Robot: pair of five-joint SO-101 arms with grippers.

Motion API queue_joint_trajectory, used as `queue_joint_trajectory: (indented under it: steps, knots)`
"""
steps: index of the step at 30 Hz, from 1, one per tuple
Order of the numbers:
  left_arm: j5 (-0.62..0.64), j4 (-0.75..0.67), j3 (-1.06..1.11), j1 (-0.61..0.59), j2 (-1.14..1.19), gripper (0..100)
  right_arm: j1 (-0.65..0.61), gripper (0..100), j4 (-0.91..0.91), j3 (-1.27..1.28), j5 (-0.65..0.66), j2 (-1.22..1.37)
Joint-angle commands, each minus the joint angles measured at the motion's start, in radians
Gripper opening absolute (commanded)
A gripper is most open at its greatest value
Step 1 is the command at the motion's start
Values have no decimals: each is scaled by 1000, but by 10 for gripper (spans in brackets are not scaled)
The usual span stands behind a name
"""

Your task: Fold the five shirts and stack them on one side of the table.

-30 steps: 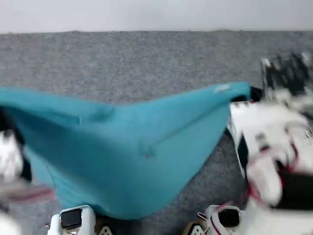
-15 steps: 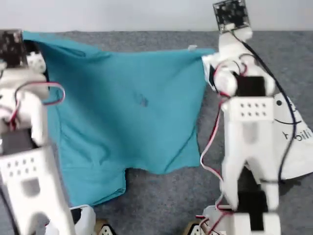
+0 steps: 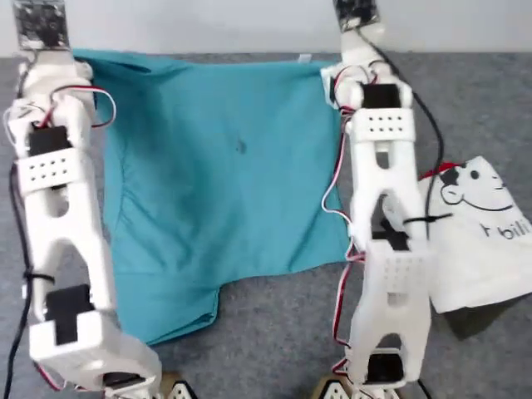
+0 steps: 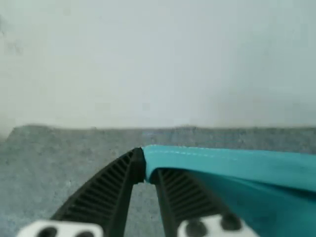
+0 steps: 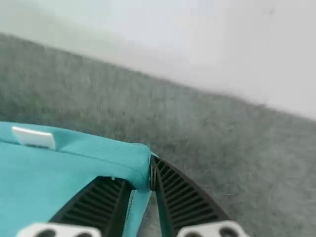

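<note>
Pinching teal shirt (image 3: 224, 183) — left fingers (image 4: 106, 190), right fingers (image 5: 182, 197)

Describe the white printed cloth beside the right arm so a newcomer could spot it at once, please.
Start from the grey felt table, where a large teal shirt lies spread out. The white shirt lies outside the right arm; it alone bears a black cartoon face.
</note>
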Motion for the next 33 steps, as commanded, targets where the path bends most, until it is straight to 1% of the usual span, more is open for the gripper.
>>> queue_joint_trajectory:
  steps: [1,3,6,9,12,16,19,25,28,33]
  knots:
    - [-6,-21,-56,-17,25,13,-13,9,39,-226,11,173]
    - [-8,-12,-56,-17,32,13,-25,9,111,-328,51,263]
    - [-9,89,-58,-17,15,13,-41,9,249,-493,58,357]
    - [-6,267,-58,-17,-29,13,-45,9,420,-655,55,397]
    - [-6,471,-58,-15,-87,13,-48,9,644,-804,55,398]
    - [-11,677,-56,-17,-147,13,-30,9,828,-798,54,349]
    - [-11,804,-56,-17,-178,13,-4,9,858,-802,52,312]
    - [-18,1005,-56,-17,-226,13,13,9,865,-772,54,186]
    - [-52,1076,-54,-20,-244,13,4,9,865,-634,52,104]
    - [-61,1157,-53,-20,-270,13,-7,9,858,-273,26,-33]
